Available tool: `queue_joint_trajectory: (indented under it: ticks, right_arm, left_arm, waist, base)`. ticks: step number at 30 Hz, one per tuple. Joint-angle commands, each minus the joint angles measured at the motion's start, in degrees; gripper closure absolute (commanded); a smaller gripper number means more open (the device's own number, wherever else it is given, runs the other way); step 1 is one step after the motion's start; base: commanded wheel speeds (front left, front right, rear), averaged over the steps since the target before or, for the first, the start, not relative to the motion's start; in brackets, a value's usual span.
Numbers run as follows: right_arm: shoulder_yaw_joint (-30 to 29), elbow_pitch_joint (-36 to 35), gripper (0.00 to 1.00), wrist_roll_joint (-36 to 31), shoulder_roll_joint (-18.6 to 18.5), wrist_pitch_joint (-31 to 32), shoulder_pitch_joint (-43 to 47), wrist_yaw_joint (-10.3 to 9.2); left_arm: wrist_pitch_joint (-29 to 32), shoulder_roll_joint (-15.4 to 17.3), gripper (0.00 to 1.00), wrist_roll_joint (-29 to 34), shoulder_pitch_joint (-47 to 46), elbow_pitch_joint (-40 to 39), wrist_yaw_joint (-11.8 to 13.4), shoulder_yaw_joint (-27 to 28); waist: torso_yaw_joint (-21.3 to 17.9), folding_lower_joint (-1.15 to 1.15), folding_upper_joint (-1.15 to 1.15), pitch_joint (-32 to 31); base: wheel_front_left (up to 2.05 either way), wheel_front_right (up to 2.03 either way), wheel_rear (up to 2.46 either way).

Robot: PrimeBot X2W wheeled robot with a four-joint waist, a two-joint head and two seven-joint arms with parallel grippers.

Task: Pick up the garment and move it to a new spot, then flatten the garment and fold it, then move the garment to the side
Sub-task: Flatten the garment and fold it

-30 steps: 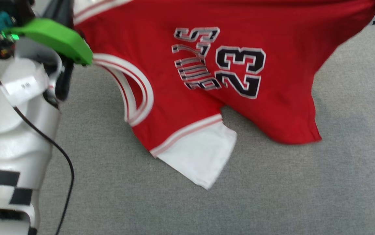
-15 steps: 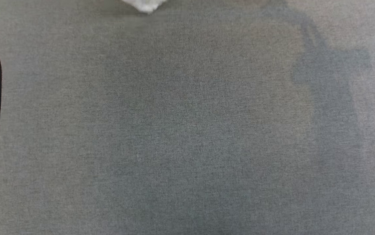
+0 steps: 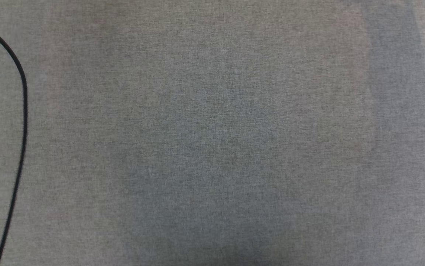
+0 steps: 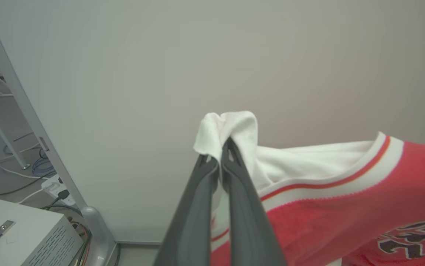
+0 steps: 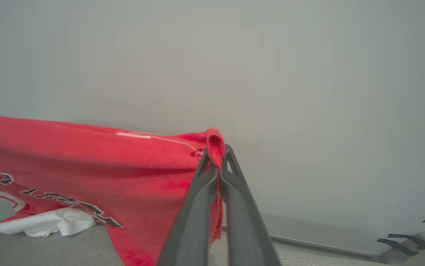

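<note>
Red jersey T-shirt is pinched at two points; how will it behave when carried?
Likely floppy: the red jersey T-shirt hangs between the left end effector and right end effector, a white sleeve resting on the grey surface. Probably light: small fabric pinches carry it. Jerks might free it.

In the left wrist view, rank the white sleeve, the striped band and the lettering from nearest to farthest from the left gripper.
1. White sleeve: pinched at the tips of the shut left gripper.
2. Striped band: just right of the fingers.
3. Lettering: at the lower right edge, farthest.
</note>
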Motion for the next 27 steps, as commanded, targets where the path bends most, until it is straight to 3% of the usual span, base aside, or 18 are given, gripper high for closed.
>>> queue_joint_trajectory:
  ticks: [1, 7, 12, 18, 23, 27]
  right_arm:
    - [1.4, 0.4, 1.0, 1.4, -0.3, -0.8, 2.0, -0.48]
    - [7.8, -1.2, 1.0, 6.8, -1.8, -2.4, 10.5, -0.48]
    - [12.7, -4.5, 1.0, 10.2, -5.7, -4.2, 20.9, -0.48]
    - [15.2, -9.0, 1.0, 14.0, -10.5, -7.4, 33.9, -0.48]
    - [15.7, -13.1, 1.0, 15.9, -12.4, -9.5, 43.9, -0.48]
    - [15.2, -16.1, 1.0, 17.2, -13.2, -10.3, 51.9, -0.48]
  left_arm:
    - [-1.1, -0.2, 1.0, -1.2, 2.6, 1.1, -0.8, 0.7]
    - [-4.8, -0.8, 1.0, -5.2, 13.3, 2.8, -3.4, 1.1]
    - [-6.9, -1.5, 1.0, -7.9, 25.2, 1.0, -3.8, 1.3]
    - [-7.4, -2.1, 1.0, -9.3, 40.0, -6.8, -3.9, 1.4]
    - [-7.4, -2.1, 1.0, -8.8, 52.3, -13.6, -3.7, 1.6]
    - [-7.1, -1.7, 1.0, -8.7, 61.4, -18.6, -2.2, 1.3]
  waist:
    - [0.3, -0.01, 0.0, 0.0]
    - [0.7, -0.01, 0.0, -2.8]
    - [2.5, -0.01, 0.0, -6.2]
    - [4.3, -0.01, 0.0, -10.7]
    - [4.4, -0.01, 0.0, -15.9]
    - [4.0, -0.01, 0.0, -20.3]
  base:
    - [0.0, 0.0, 0.0]
    - [0.0, 0.0, 0.0]
    - [0.0, 0.0, 0.0]
    - [0.0, 0.0, 0.0]
    - [0.0, 0.0, 0.0]
    - [0.0, 0.0, 0.0]
